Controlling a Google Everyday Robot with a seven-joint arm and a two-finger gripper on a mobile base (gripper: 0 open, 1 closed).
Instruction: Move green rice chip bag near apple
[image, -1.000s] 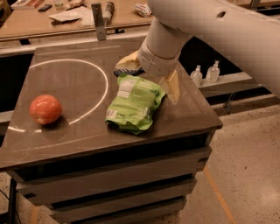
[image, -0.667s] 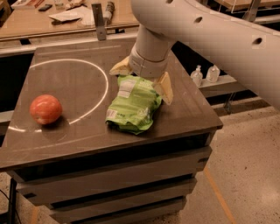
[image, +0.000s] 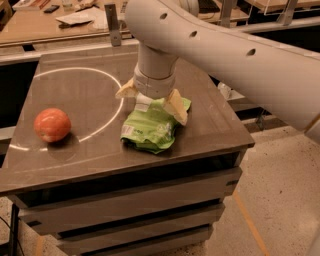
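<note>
**Gripper has dropped onto the bag, no grab yet**

The big change is the white arm (image: 235, 55). It has swung left and come down compared with a second ago, so the wrist now sits right over the far end of the bag instead of hovering up and to the right of it.

The dark table (image: 210, 127) and everything on it looks untouched. The green rice chip bag (image: 150, 129) is in the same spot as before, lying crumpled toward the right-hand side of the tabletop, just outside the white circle of light reflected on it. The apple (image: 52, 124) hasn't budged either. It's over by the left edge, well apart from the bag, with that white line running between them.

So for the task, I'd say this is the reach finishing and the pick about to start. None of the actual moving has happened yet.

The gripper (image: 151, 99) is low over the top end of the bag with its two tan fingers (image: 176, 106) spread wide. One is off the bag's upper left and the other sits over its upper right corner. The right one looks like it's touching the foil, but I can't say for sure. Nothing is pinched, it's just straddling the bag. It'll need to close on that crinkly foil before dragging or lifting it left toward the apple.
</note>
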